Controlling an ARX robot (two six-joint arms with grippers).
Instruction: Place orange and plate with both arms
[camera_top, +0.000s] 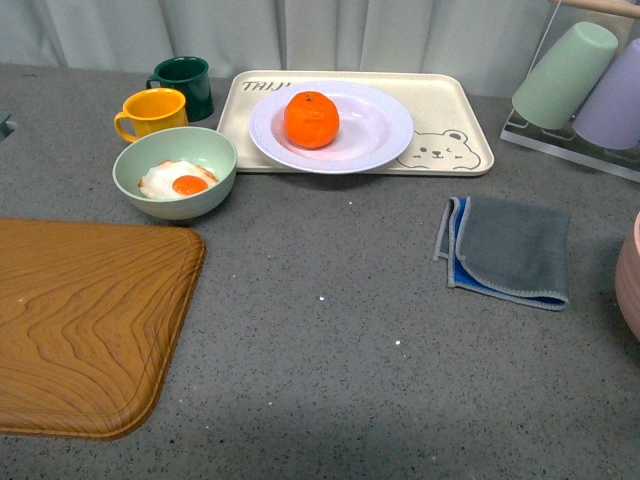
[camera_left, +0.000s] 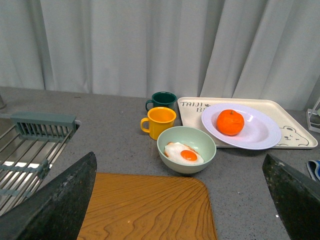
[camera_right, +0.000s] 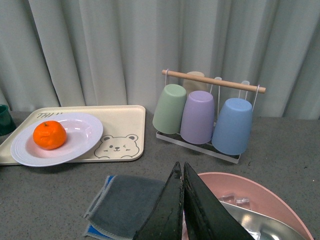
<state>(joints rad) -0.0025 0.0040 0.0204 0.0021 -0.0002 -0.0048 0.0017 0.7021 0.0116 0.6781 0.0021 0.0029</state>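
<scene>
On the table (camera_top: 330, 300), a bear tray (camera_top: 455, 110) carries the plate (camera_top: 375, 135): stiff, probably smooth, best gripped at its ridged rim. Orange (camera_top: 311, 119) rests inside: light, round, liable to roll. Left end effector (camera_left: 180, 200) released; right end effector (camera_right: 182, 210) clenched, empty.

The plate (camera_top: 370, 135) is hiding part of the tray. The front view's edge is cutting off the board (camera_top: 80, 320), the pink basin (camera_top: 630, 275) and the hanging cups (camera_top: 565, 75). The yellow mug (camera_left: 159, 121) is partly hiding the green mug (camera_left: 164, 100).
</scene>
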